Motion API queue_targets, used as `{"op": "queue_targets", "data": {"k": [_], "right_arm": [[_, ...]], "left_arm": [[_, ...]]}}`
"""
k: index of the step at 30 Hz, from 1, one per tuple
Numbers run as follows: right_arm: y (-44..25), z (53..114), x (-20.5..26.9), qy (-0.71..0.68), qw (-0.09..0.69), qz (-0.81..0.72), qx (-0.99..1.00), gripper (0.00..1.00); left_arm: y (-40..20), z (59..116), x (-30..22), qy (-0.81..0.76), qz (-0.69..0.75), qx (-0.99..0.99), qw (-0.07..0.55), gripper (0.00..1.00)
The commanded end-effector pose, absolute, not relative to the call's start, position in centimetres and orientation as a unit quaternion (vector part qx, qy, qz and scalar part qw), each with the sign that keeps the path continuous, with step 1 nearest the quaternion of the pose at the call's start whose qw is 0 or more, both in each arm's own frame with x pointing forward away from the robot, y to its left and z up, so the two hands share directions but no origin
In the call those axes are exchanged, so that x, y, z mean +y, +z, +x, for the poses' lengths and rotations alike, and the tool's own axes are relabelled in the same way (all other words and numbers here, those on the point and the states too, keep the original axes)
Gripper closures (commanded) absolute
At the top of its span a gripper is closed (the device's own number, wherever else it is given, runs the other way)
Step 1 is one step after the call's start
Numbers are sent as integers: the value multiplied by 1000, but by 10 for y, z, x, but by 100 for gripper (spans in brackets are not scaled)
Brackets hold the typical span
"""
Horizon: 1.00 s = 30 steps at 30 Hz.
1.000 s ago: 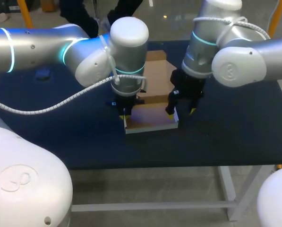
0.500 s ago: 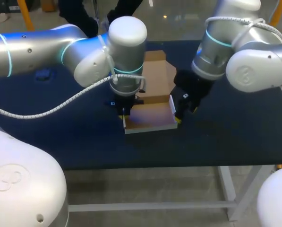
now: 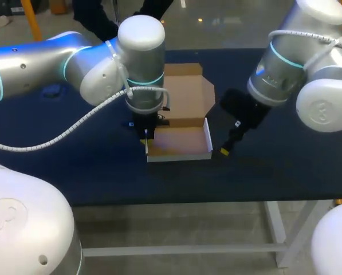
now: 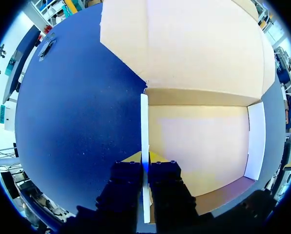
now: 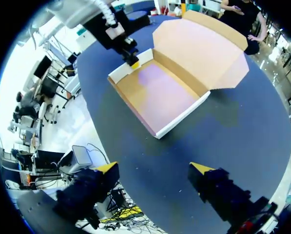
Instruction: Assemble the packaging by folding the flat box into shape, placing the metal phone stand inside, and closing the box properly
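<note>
- Left gripper is clamped tight on the cardboard box, pinching its left side wall upright.
- Right gripper hangs wide open with nothing in it, just off the box's right wall.
- The box sits in the middle of the table, lid lying flat behind it. The right arm looks like the free one.

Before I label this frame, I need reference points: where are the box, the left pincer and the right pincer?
box (image 3: pixel 179 142), head view, on the tray floor.
left pincer (image 4: pixel 145 159), left wrist view, between its tips, clamping the box's side wall.
right pincer (image 5: pixel 154 168), right wrist view, midway between its open tips.
</note>
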State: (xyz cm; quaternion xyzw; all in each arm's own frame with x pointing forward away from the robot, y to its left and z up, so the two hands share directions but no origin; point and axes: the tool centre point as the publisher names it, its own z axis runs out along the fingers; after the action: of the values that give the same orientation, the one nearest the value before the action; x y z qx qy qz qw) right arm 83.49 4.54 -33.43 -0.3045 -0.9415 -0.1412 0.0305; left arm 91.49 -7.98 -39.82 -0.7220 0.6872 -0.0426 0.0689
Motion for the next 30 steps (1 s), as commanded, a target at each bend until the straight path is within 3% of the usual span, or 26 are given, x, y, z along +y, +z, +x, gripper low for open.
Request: {"op": "queue_targets", "data": {"k": [1, 17, 30], "right_arm": [[-334, 834, 44, -143, 31, -303, -942, 0], [-327, 800, 33, -195, -70, -161, -965, 0], [-326, 788, 31, -192, -94, -125, -969, 0]], "left_arm": [[-396, 910, -72, -51, -720, 689, 64, 100], [-401, 907, -65, -50, -718, 693, 48, 100], [-411, 905, -62, 0, -700, 704, 117, 100]]}}
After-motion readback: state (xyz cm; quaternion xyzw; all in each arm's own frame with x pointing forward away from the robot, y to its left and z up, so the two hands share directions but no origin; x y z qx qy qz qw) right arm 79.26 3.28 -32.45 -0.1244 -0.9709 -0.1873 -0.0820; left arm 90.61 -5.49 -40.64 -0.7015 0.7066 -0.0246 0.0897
